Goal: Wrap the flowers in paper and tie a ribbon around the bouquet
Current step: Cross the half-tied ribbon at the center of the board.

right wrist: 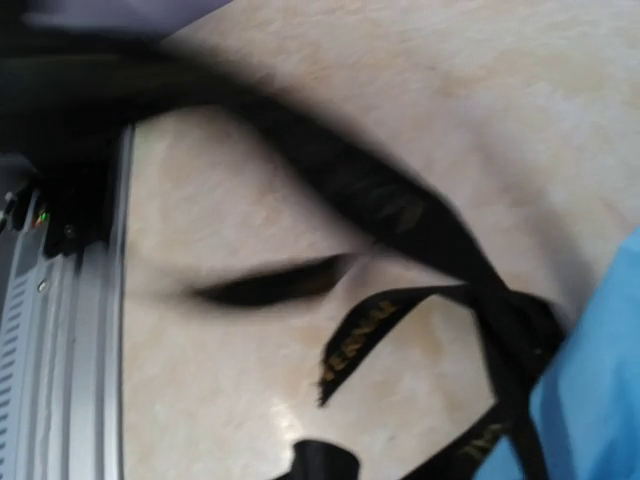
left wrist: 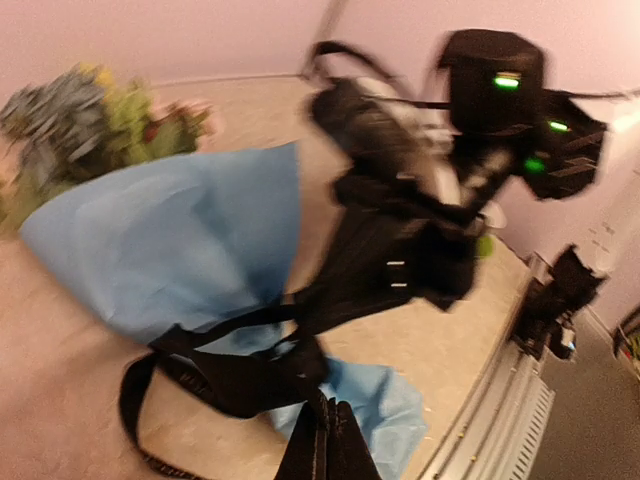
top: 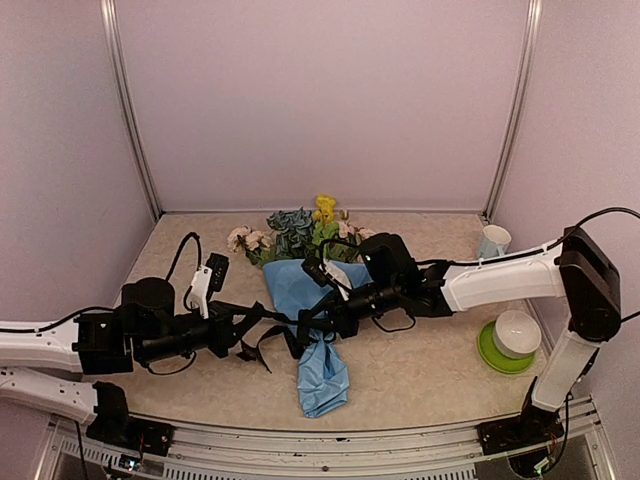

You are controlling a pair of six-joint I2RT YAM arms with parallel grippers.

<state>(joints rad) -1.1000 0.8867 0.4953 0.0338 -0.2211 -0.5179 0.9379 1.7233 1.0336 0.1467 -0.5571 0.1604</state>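
Note:
The bouquet lies in mid-table: pink, yellow and blue-green flowers (top: 297, 228) stick out of a cone of light blue paper (top: 322, 375). The paper (left wrist: 170, 245) fills the left of the left wrist view. The black ribbon (top: 268, 352) crosses the cone's waist, and a loop of the ribbon (left wrist: 225, 378) hangs left of it. My left gripper (top: 262, 330) sits left of the cone. In its own view the left gripper (left wrist: 335, 440) is shut on a ribbon strand. My right gripper (top: 318, 325) is over the waist and shut. A lettered ribbon (right wrist: 400, 215) strand runs toward the right gripper (right wrist: 328, 465).
A white cup (top: 493, 240) stands at the back right. A white bowl (top: 517, 332) rests on a green plate (top: 497, 359) at the right. The metal rail (left wrist: 505, 400) of the table's front edge is close to the cone's tail.

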